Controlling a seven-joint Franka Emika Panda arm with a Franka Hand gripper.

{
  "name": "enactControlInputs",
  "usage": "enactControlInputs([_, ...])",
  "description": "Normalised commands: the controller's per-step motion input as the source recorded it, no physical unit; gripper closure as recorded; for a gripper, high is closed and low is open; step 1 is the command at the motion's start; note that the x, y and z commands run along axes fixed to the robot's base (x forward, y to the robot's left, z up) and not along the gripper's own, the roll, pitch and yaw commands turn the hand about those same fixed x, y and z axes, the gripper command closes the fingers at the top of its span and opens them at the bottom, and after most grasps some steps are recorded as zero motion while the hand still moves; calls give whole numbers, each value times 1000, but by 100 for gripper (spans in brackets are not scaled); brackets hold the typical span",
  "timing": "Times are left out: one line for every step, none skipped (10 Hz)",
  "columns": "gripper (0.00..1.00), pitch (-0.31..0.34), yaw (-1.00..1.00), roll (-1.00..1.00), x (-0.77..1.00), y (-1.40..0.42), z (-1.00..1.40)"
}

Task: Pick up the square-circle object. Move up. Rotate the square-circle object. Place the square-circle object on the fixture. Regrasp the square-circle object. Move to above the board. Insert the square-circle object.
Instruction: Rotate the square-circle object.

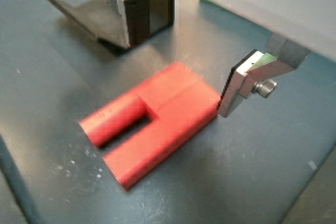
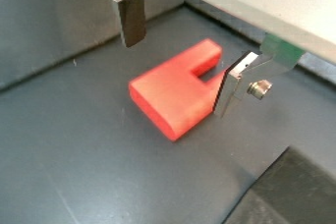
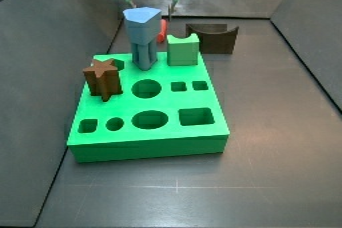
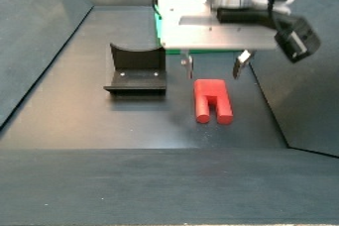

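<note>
Peg (image 4: 211, 100) is lying flat on the dark floor (image 4: 79, 101), bright red, not picked up. In both wrist views you can see its blocky body with two parallel prongs off one end (image 1: 144, 120) (image 2: 180, 88).

Gripper (image 4: 213, 65) hangs right over the peg with the jaws wide open, nothing held. Fingers (image 1: 245, 83) sit on either side of the peg; in a wrist view one finger (image 2: 231, 85) looks right up against the peg's side, can't tell if it actually touches. The opposite finger (image 2: 132, 17) is clear of it.

Fixture (image 4: 135, 69) sits on the floor just beside the peg, dark with a curved notch on top, nothing in it. It shows in a side view (image 3: 211, 37) behind the board too.

Board (image 3: 144, 112) is the big green slab with holes. A brown star peg (image 3: 103, 75) stands in one near an edge, a tall blue peg (image 3: 143, 34) in another, and a green notched block (image 3: 183, 47) sits in the far corner. The other holes, round and square, are open.
</note>
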Motion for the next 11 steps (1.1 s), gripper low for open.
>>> enactControlInputs([0, 94, -11, 79, -18, 3, 1000])
enactControlInputs([0, 93, 4, 99, -23, -3, 983])
enactControlInputs([0, 98, 16, 117, -24, -8, 801])
enactControlInputs([0, 99, 21, 127, -26, -7, 710])
enactControlInputs([0, 0, 1000, 0, 0, 0, 0])
enactControlInputs([0, 0, 1000, -1, -3, 4, -134])
enactControlInputs([0, 1, 1000, 1, -2, 8, -255])
enactControlInputs([0, -2, 1000, 1, 42, 8, -208])
enactControlInputs([0, -2, 1000, 0, 38, 1, -126])
enactControlInputs([0, -2, 1000, -1, 33, 0, -68])
enactControlInputs([0, -2, 1000, -1, 30, 2, -58])
